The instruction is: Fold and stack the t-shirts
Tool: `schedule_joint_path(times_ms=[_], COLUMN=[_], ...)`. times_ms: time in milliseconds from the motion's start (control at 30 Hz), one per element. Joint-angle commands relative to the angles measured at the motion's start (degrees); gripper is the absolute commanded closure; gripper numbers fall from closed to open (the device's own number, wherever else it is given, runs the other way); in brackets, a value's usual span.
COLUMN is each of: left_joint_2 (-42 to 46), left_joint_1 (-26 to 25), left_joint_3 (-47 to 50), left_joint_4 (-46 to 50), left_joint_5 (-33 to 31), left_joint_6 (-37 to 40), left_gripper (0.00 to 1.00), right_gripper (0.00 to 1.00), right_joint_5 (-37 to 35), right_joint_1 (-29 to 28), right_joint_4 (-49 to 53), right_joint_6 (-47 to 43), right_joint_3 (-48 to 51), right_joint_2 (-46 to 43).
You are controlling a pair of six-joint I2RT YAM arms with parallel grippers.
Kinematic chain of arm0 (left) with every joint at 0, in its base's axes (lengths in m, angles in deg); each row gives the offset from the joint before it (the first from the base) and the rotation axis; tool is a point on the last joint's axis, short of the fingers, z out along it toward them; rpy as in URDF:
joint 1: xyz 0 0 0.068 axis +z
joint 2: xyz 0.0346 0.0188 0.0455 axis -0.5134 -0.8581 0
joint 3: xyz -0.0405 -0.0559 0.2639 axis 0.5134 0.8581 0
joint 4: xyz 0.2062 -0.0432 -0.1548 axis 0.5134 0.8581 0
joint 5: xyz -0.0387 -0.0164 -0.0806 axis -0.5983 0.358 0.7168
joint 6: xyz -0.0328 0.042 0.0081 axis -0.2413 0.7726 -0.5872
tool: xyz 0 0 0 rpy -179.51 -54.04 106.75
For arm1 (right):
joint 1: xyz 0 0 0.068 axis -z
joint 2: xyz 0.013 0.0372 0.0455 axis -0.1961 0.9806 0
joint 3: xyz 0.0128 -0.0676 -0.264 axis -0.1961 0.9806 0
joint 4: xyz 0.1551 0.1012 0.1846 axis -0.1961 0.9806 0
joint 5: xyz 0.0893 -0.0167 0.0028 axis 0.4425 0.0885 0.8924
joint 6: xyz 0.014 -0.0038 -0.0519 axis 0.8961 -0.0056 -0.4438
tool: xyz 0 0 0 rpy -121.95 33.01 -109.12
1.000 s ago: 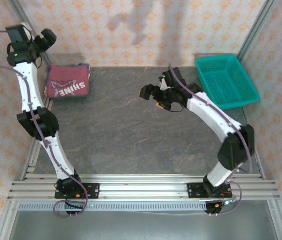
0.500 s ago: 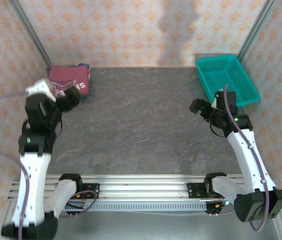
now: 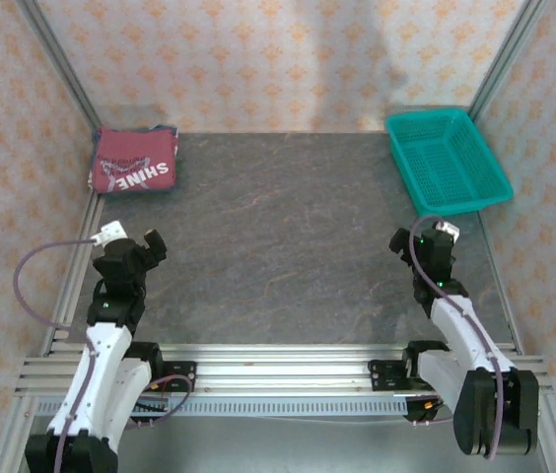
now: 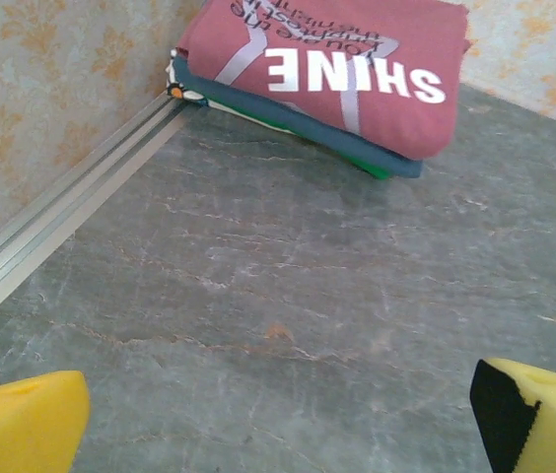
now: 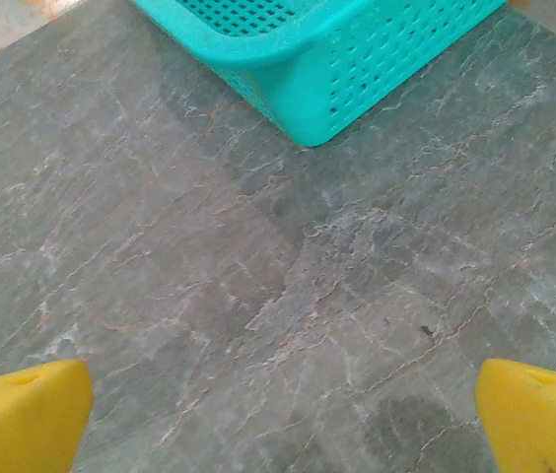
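Note:
Folded t-shirts lie stacked in the table's far left corner. The maroon shirt with white "SHINE" lettering is on top, and in the left wrist view the maroon shirt covers the dark blue shirt, of which only the folded edge shows. My left gripper sits low near the left front, far from the stack; its yellow fingertips stand wide apart, open and empty. My right gripper rests near the right front, open over bare table.
A teal mesh basket stands at the back right, and the basket's near corner lies ahead of the right gripper. A thin green edge shows under the blue shirt. Metal rails line the left wall.
Both arms have pulled back from the far part of the table to low, folded poses near the front edge. The shirt stack has stayed put.

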Motion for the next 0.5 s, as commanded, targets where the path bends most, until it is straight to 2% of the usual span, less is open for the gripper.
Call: schedule_joint_path(times_ms=[0, 100, 200, 267, 333, 433, 467], left_joint_2=[-8.8, -16.6, -23.2, -27.4, -31.5, -37.8, -39.8], left_joint_1=[-0.8, -0.9, -0.9, -0.9, -1.0, -2.5, -2.8], left_joint_3=[1.1, 2.7, 1.4, 2.2, 1.9, 0.5, -0.5], left_joint_4=[-17.7, -27.2, -29.8, -35.3, -39.0, -43.7, -44.0], left_joint_5=[-2.7, -4.7, -6.1, -6.0, -5.5, -6.6, -5.2], left_joint_6=[2.5, 2.8, 4.3, 4.3, 4.2, 6.6, 7.7], left_gripper=[0.0, 0.0, 0.0, 0.0, 0.0, 0.0, 0.01], right_gripper=[0.01, 0.01, 0.01, 0.01, 0.01, 0.01, 0.01], right_joint_5=[-2.4, -1.0, -0.3, -2.5, -3.7, -8.7, -9.8], right_joint_1=[-0.1, -0.3, -1.0, -2.7, -3.5, -4.2, -4.2], right_joint_4=[-17.5, -25.9, -32.7, -37.0, -34.1, -48.1, -47.9], right_joint_6=[-4.3, -5.7, -6.7, -8.4, -10.6, -11.6, -12.6], right_joint_3=[2.3, 4.9, 5.3, 4.9, 2.6, 7.2, 7.2], right_joint_2=[1.2, 3.5, 8.1, 11.6, 14.3, 19.8, 19.8])
